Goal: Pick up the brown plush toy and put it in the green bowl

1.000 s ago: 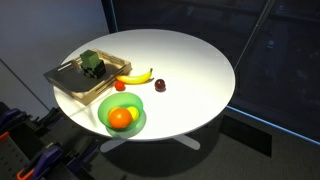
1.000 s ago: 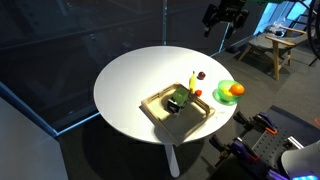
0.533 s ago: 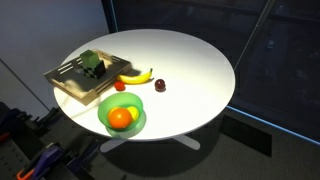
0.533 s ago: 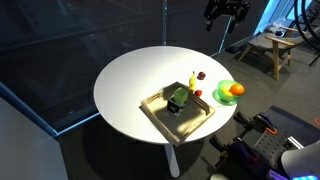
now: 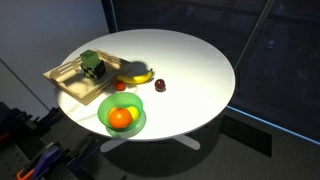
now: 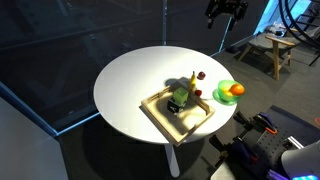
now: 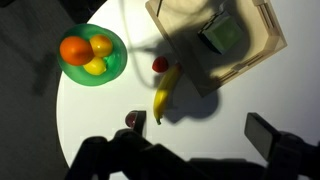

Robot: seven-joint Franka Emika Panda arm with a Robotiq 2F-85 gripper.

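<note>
The brown plush toy [image 5: 160,86] is a small dark lump on the white table, beside the banana's tip, and also shows in an exterior view [image 6: 201,74]. In the wrist view the plush toy [image 7: 134,120] lies just past my left finger. The green bowl [image 5: 135,104] sits near the table edge and holds an orange and yellow fruit. It shows in the other views too [image 6: 222,90] [image 7: 114,66]. My gripper [image 6: 224,12] hangs high above the table, far from the toy. In the wrist view it [image 7: 185,150] is open and empty.
A banana [image 7: 166,92] and a small red ball [image 7: 160,64] lie between the bowl and a light wooden tray [image 7: 262,40]. The tray holds a green object [image 7: 222,35]. The round table [image 5: 200,60] stands on a dark floor, with chairs beyond [image 6: 270,45].
A dark shadow has moved off much of the tray, towards the banana. The gripper stays high above the table, and nothing on the table has moved.
</note>
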